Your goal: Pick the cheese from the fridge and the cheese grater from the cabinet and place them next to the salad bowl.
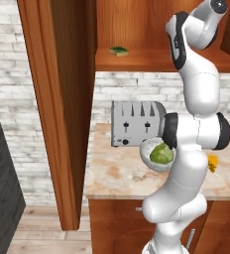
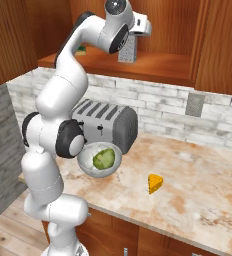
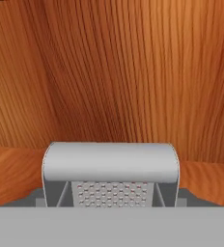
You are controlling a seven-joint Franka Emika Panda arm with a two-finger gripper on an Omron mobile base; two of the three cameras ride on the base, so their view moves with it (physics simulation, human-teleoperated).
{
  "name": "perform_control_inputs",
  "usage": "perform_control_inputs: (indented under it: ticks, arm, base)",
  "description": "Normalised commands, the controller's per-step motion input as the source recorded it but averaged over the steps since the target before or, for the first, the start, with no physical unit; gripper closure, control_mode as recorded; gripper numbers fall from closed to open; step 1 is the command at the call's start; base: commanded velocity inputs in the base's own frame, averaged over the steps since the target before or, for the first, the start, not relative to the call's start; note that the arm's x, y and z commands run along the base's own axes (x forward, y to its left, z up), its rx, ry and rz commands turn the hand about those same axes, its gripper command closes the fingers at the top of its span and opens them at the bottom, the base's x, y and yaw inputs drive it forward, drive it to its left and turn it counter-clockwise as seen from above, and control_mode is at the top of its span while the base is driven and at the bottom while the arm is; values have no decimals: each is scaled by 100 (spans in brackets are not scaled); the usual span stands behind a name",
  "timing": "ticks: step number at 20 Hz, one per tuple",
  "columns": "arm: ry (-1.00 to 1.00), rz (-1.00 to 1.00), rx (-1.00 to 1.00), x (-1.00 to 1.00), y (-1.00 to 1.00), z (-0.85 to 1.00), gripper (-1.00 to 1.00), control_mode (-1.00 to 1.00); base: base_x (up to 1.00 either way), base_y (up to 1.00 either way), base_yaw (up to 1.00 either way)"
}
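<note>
The grater (image 2: pixel 128 49) stands upright on the cabinet (image 2: pixel 153 67) shelf, directly below and touching the pincer (image 2: pixel 136 31), which seems set over its loop handle, grip state unclear.

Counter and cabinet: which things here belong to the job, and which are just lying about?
Job: grater on the cabinet shelf, under the pincer; cheese on the counter; salad bowl.
Lying about: toaster; sponge on the shelf.
</note>
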Motion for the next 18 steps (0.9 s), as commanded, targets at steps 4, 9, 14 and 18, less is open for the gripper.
perform_control_inputs:
  ticks: [4, 9, 14, 18]
  arm:
    - [0, 0, 0, 0, 0, 0, 100, -100]
    - [-8, 0, 0, -38, 0, 0, 100, -100]
    - [-19, 3, 0, -77, 0, 7, 100, -100]
    - [-2, 9, -6, -85, 8, 0, 100, -100]
  base:
    - [0, 0, 0]
    - [0, 0, 0]
    - [0, 0, 0]
    - [0, 0, 0]
